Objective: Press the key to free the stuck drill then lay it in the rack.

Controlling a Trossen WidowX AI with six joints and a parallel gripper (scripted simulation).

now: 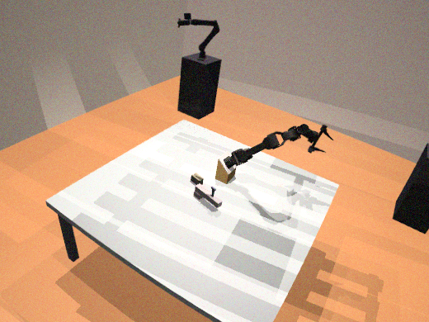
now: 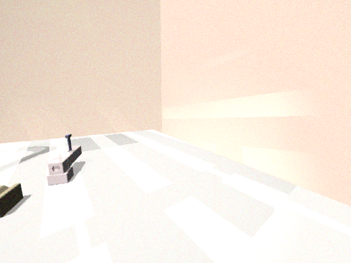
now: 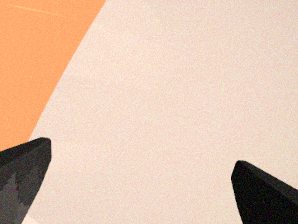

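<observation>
A pale pink block-like holder (image 1: 206,195) (image 2: 71,159) stands on the table. A dark, T-topped key (image 1: 213,191) (image 2: 69,143) sticks up from its top. In the exterior view its near end face shows small dark marks; whether they are the drill cannot be told, and no drill is clearly seen. A small olive-brown block, probably the rack (image 1: 196,179) (image 2: 12,199), lies near the holder, apart from it. My gripper (image 1: 328,145) (image 3: 144,160) is wide open and empty, raised far to the right of the holder in the top view. The wrist view shows no task object.
The arm's base sits by a wooden wedge (image 1: 223,173) on the white-grey table (image 1: 144,231). A second arm (image 1: 210,37) stands on a black pedestal (image 1: 198,88) behind the table. Another black block (image 1: 417,198) stands on the floor at the right.
</observation>
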